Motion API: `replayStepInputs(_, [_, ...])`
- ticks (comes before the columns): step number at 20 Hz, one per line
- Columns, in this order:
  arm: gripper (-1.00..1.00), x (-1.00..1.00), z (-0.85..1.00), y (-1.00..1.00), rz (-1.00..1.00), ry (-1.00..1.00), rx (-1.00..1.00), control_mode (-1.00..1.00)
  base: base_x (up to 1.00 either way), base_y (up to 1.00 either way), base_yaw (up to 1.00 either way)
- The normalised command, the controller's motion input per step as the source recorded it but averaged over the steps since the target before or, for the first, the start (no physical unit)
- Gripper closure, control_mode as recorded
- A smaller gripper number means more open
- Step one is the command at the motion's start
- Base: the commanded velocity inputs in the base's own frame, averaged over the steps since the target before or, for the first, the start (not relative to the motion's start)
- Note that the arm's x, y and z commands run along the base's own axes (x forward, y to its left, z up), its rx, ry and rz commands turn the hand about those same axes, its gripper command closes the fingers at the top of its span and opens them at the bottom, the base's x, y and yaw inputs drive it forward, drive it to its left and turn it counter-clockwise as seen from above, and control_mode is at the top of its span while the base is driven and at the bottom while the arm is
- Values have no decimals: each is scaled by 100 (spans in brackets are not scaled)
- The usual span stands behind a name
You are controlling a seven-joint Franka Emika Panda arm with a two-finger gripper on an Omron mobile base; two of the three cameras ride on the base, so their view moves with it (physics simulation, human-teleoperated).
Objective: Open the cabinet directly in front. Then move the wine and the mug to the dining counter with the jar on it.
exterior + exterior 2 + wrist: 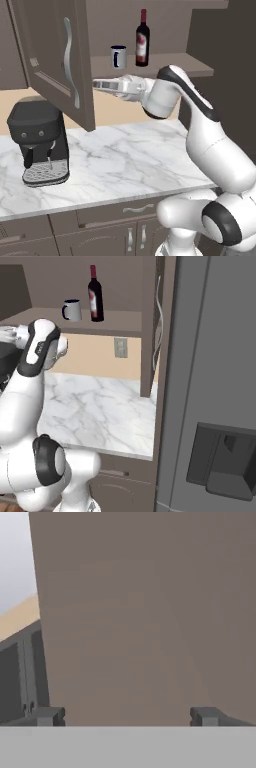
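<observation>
- The cabinet [150, 30] stands with both doors swung out; the left door [55, 55] juts toward the camera, its panelled dark brown face tall and upright, with a long curved silver handle [70, 62] running vertically.
- In the right base view the right door [159, 321] is seen edge-on, its own curved handle [159, 303] also vertical.
- The wine [142, 39] stands upright on the cabinet's shelf, long axis vertical: slim dark glass, red foil neck, red-and-white label.
- The mug [118, 56] sits just left of the wine on that shelf, apart from it: a short pale cylinder, upright, dark inside, with a dark handle.
- The gripper [127, 716] faces a flat brown panel at close range; its dark fingertips [47, 716] stand wide apart, holding nothing.
- In the left base view the hand [112, 86] lies level, below the shelf and right of the left door.
- Below the cabinet a white grey-veined marble worktop [130, 155] carries a boxy black coffee machine [39, 142] at the left.
</observation>
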Motion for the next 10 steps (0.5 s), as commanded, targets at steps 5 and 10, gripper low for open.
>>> replayStepInputs(5, [-100, -33, -19, 100, 0, 9, -41, -100, 0, 0, 0])
replayStepInputs(10, [-100, -3, -20, 100, -2, 12, -30, -100, 0, 0, 0])
